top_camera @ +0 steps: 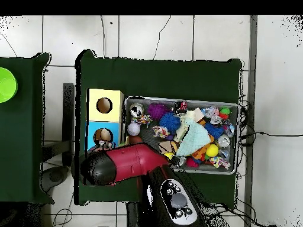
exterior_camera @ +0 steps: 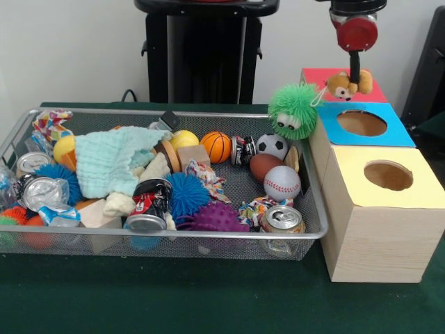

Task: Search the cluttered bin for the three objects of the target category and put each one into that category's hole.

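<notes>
My gripper (exterior_camera: 355, 75) hangs over the red far section (exterior_camera: 327, 75) of the wooden hole box, shut on a small brown plush animal (exterior_camera: 345, 85). In the overhead view the plush (top_camera: 104, 142) shows just past the red arm (top_camera: 121, 165), near the blue section (top_camera: 94, 131). A thin pale cord runs from the plush down to a green fuzzy toy with eyes (exterior_camera: 293, 110), which sits at the bin's far right corner against the box. The blue hole (exterior_camera: 361, 123) and the yellow hole (exterior_camera: 388, 175) are uncovered. The red section's hole is hidden.
The wire mesh bin (exterior_camera: 316, 235) holds several balls, including a basketball (exterior_camera: 215, 146), a soccer ball (exterior_camera: 272, 145) and a baseball (exterior_camera: 281, 183). It also holds cans (exterior_camera: 283, 219), spiky balls (exterior_camera: 186, 193), wooden blocks and a mint cloth (exterior_camera: 111, 158).
</notes>
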